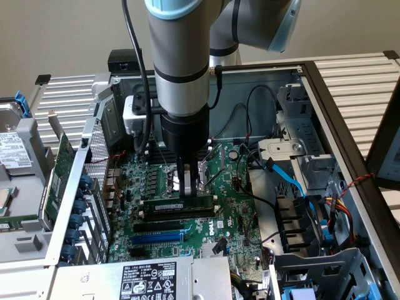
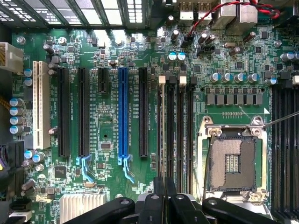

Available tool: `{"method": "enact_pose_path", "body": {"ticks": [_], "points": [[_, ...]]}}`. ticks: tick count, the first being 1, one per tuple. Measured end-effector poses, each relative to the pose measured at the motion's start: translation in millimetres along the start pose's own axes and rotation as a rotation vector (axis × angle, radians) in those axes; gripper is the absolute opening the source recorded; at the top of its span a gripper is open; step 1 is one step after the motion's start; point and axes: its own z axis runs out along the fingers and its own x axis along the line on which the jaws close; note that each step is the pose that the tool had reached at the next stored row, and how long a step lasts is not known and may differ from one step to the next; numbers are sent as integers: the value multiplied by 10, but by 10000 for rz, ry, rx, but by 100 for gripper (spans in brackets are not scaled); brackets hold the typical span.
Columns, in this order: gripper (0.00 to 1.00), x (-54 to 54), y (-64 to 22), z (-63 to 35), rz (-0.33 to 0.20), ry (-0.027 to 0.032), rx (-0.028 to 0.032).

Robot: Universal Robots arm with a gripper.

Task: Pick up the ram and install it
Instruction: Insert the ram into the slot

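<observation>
Green and narrow, the ram (image 1: pixel 178 202) stands on its long edge at the black memory slots (image 2: pixel 180 126), just beside the CPU socket (image 2: pixel 231 161). The gripper (image 1: pixel 184 186) hangs straight above it, next to this socket. Its fingers (image 2: pixel 182 207) are almost together, pinching the middle of the ram's upper edge.

The tool (image 1: pixel 186 189) partly hides the socket (image 1: pixel 169 178) (its middle).

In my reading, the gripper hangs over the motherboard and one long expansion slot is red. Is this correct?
Not quite: that expansion slot is blue, not red, as the wrist view shows. The gripper does hang over the motherboard.
</observation>
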Motion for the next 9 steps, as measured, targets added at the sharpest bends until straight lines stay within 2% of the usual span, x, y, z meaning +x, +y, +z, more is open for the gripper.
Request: {"method": "enact_pose_path", "body": {"ticks": [9], "points": [[12,1,11,22,-1,-1,28]]}}
